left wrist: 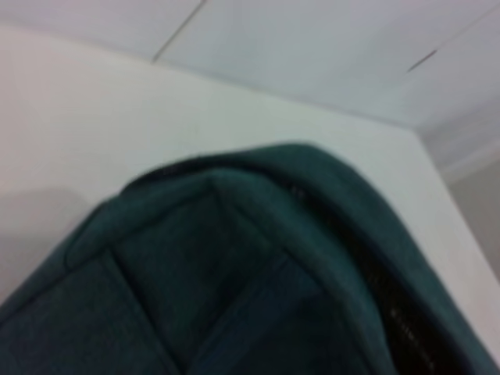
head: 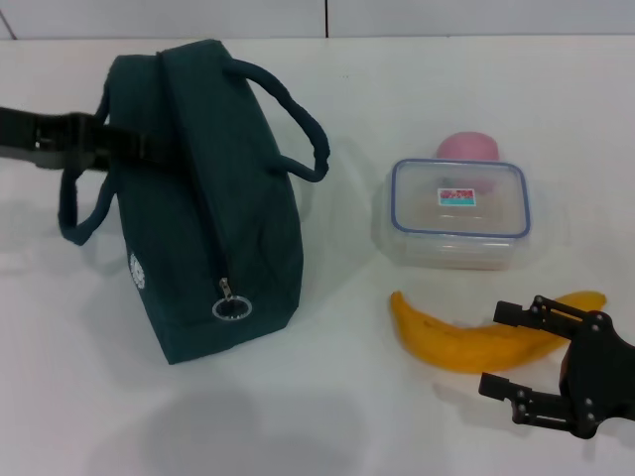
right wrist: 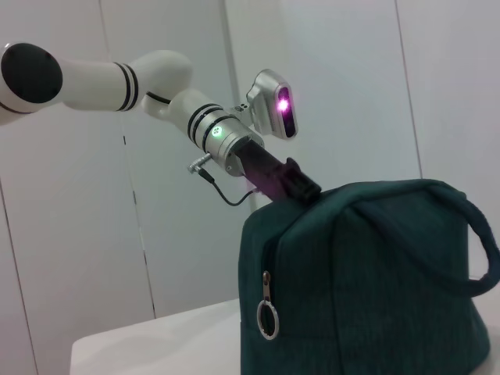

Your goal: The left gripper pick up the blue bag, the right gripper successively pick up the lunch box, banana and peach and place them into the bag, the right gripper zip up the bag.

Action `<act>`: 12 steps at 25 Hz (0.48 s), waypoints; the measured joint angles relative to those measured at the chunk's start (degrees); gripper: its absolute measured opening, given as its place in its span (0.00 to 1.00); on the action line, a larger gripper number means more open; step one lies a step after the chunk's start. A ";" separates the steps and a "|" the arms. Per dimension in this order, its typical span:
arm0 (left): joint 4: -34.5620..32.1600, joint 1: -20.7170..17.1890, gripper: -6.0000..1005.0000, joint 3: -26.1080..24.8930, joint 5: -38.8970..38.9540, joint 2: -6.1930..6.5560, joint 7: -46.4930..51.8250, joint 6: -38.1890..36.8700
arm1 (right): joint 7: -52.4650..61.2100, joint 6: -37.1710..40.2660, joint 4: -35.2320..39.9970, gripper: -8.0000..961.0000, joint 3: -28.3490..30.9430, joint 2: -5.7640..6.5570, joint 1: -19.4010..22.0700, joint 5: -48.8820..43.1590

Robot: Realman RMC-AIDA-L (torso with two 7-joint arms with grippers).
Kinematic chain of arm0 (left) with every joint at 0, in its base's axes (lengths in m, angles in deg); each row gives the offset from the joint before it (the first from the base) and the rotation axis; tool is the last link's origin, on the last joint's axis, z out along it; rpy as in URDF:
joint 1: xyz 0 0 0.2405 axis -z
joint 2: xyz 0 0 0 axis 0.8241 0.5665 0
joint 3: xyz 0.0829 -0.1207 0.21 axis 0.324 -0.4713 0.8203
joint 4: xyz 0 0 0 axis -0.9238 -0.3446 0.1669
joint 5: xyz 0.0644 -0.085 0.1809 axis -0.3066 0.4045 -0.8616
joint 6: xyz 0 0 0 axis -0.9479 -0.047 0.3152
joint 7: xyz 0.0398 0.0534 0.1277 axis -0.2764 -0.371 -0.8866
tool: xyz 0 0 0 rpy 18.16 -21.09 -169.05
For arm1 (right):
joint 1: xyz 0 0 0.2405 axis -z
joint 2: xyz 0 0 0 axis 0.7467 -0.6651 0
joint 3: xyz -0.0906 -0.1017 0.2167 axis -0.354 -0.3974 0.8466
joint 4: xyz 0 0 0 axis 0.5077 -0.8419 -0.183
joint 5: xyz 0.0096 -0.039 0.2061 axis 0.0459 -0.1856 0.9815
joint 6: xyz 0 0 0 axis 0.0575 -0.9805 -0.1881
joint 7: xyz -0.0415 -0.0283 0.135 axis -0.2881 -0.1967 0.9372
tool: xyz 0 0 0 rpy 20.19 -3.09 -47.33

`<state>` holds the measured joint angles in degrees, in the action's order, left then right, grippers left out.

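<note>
The blue bag (head: 213, 208) stands on the white table with its zipper open and the ring pull (head: 230, 307) at its near end. My left gripper (head: 127, 149) reaches in from the left and meets the bag's upper far side between the handles; the right wrist view shows this left gripper (right wrist: 295, 184) against the top of the bag (right wrist: 367, 289). Dark fabric of the bag (left wrist: 234, 297) fills the lower half of the left wrist view. The lunch box (head: 459, 211) lies to the right, with the peach (head: 468, 147) behind it and the banana (head: 451, 342) in front. My right gripper (head: 511, 352) is open over the banana's right half.
The bag's two loop handles (head: 298, 124) stick out to either side. The table's far edge (head: 327, 38) meets a pale wall. Bare tabletop lies in front of the bag and between the bag and the lunch box.
</note>
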<state>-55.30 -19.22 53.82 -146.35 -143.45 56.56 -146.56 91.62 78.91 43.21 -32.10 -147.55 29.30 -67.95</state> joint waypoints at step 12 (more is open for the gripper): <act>0.42 -0.12 0.40 -0.26 0.85 0.26 -0.12 -0.08 | 0.00 0.13 -0.34 0.80 0.10 0.00 -0.06 0.22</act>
<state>-54.87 -19.33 53.57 -145.50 -143.19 56.44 -146.64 91.62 79.04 42.87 -32.00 -147.55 29.24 -67.74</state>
